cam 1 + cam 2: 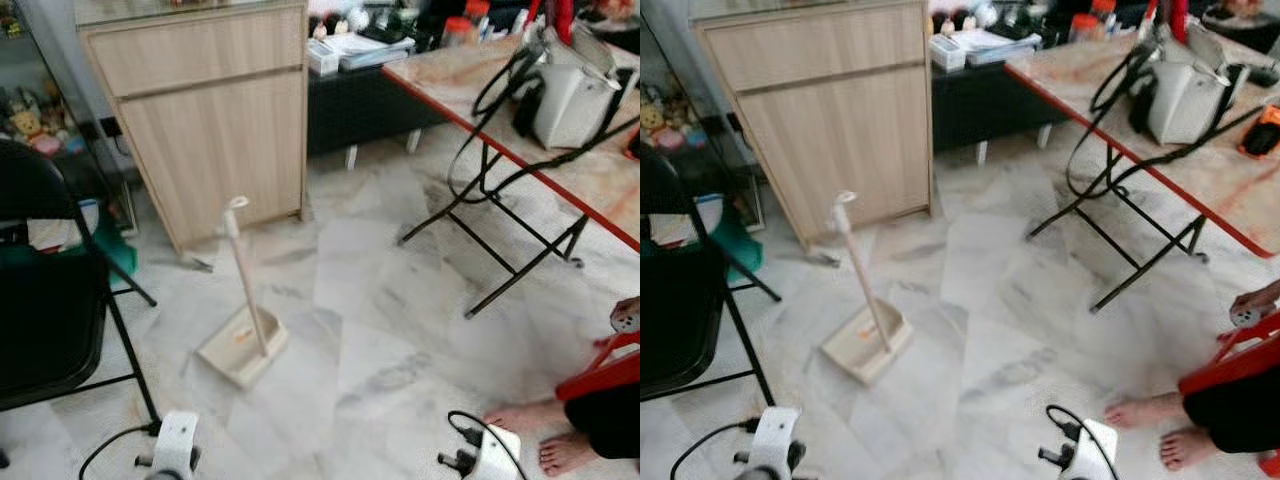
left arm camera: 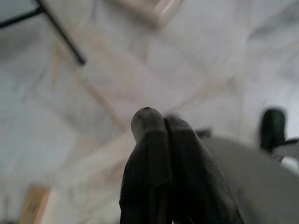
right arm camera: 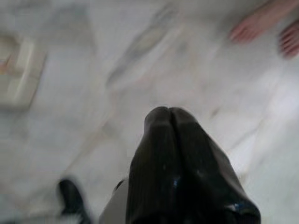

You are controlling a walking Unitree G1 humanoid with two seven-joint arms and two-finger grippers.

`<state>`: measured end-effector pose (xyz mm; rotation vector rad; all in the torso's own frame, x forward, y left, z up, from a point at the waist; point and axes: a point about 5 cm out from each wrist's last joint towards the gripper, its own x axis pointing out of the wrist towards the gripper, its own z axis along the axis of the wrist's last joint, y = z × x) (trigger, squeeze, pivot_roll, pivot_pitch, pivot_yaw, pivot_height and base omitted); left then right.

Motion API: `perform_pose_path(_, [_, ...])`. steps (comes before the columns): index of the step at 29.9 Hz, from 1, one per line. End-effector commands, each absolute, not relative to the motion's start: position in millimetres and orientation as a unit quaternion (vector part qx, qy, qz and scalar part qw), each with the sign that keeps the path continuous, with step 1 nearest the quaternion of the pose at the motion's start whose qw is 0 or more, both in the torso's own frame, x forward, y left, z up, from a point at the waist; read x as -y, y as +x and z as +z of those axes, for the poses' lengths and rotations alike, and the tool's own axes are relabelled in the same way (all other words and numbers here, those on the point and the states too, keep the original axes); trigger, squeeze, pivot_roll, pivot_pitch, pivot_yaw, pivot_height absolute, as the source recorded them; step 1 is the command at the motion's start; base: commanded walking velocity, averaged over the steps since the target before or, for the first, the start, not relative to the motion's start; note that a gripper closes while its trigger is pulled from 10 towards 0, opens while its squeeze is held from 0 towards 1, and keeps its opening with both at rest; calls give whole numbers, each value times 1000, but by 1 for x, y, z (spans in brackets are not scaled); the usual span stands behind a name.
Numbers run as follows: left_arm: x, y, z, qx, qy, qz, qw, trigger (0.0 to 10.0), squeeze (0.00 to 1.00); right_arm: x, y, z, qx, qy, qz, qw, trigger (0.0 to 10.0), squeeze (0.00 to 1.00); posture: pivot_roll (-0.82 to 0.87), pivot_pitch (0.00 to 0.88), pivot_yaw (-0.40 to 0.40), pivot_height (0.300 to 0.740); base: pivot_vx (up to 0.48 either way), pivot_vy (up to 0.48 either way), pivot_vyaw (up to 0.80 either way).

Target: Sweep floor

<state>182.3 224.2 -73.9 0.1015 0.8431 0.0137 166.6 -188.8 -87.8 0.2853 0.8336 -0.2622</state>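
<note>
A cream dustpan (image 1: pixel 243 345) with a long upright handle (image 1: pixel 245 282) stands on the marble floor (image 1: pixel 400 300), in front of a wooden cabinet. My left gripper (image 2: pixel 161 122) hangs low over the floor, its two black fingers pressed together with nothing between them. My right gripper (image 3: pixel 169 114) is likewise shut and empty above the floor. Both wrists show at the bottom edge of the eye views, the left one (image 1: pixel 175 445) nearer the dustpan and the right one (image 1: pixel 492 455) close to a person's bare feet.
A wooden cabinet (image 1: pixel 205 110) stands at the back left. A black folding chair (image 1: pixel 45 300) is at the left. A red-edged folding table (image 1: pixel 560 140) with a white handbag with black straps is at the right. A person's bare feet (image 1: pixel 545 430) rest on the floor at lower right.
</note>
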Motion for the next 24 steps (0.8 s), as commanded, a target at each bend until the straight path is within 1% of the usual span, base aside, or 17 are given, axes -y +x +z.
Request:
perform_pose_path(1, [-223,183,-74,-412,46,7,910,10000,0,198,164,-88,-402,132,-138,895,10000,0,-3,123,-18,740,0,442,0])
perform_pose_path(13, [-223,183,-74,-411,46,7,910,10000,0,198,164,-88,-403,134,-139,895,10000,0,-2,123,-18,740,0,431,0])
perform_pose_path(15, [-223,183,-74,-411,46,6,911,10000,0,198,164,-88,-401,145,-142,893,10000,0,-2,123,-18,740,0,420,-781])
perform_pose_path(21, [-222,183,-74,-410,46,6,911,10000,0,198,164,-88,-405,135,-139,893,10000,0,-4,123,-19,740,0,399,-783])
perform_pose_path(24, [-222,183,-74,-410,46,6,911,10000,0,198,164,-88,-403,133,-139,895,10000,0,-4,124,-19,740,0,390,0])
